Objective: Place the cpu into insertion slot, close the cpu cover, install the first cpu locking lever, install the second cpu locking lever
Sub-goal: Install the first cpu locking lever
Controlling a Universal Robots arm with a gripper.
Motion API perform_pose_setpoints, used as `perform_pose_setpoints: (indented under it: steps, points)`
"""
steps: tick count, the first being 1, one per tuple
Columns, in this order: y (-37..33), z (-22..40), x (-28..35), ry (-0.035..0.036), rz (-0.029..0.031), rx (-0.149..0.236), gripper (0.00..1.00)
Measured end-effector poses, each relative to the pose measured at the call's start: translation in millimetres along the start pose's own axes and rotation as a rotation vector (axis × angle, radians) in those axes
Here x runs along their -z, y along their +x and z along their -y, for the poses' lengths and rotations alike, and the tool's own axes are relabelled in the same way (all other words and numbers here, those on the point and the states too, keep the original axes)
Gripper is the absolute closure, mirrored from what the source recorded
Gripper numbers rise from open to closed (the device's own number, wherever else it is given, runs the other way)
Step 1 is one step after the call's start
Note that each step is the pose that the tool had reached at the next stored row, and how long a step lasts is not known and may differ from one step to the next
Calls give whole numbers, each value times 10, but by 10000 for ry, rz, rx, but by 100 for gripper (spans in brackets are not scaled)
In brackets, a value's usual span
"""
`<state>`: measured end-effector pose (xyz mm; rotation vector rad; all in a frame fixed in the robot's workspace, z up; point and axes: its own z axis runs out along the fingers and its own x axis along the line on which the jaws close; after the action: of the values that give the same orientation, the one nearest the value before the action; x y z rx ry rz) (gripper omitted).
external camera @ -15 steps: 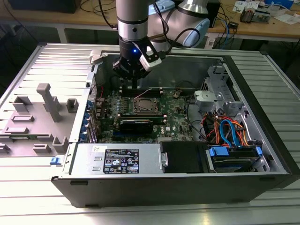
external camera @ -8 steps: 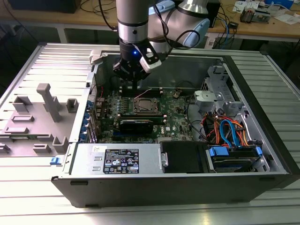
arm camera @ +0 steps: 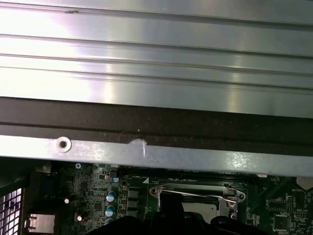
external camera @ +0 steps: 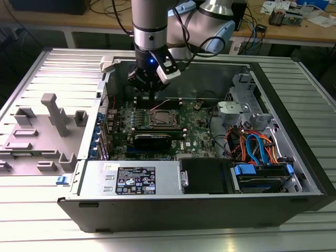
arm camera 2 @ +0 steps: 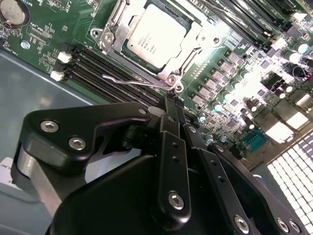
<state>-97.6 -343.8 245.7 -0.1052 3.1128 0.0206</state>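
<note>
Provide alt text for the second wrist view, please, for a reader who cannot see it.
The cpu lies inside the window of the silver cpu cover on the green motherboard. A thin wire locking lever juts out over the black memory slots, and the tip of the black hand sits at its socket end.

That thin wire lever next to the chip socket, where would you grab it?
By the hooked free end of the locking lever, which juts over the memory slots, clear of the cpu cover. Come from above and pinch across the thin wire. Its other end is anchored at the socket corner, so probably only the hook end swings.
</note>
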Motion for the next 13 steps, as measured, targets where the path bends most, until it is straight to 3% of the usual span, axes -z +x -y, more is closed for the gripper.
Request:
perform_pose_setpoints:
  steps: [4,6,13]
  points:
    - [-5,0,-17,2,-1,0,89]
    - [-3,0,-94,1,-1,0,89]
    - [-3,0,-96,1,-1,0,89]
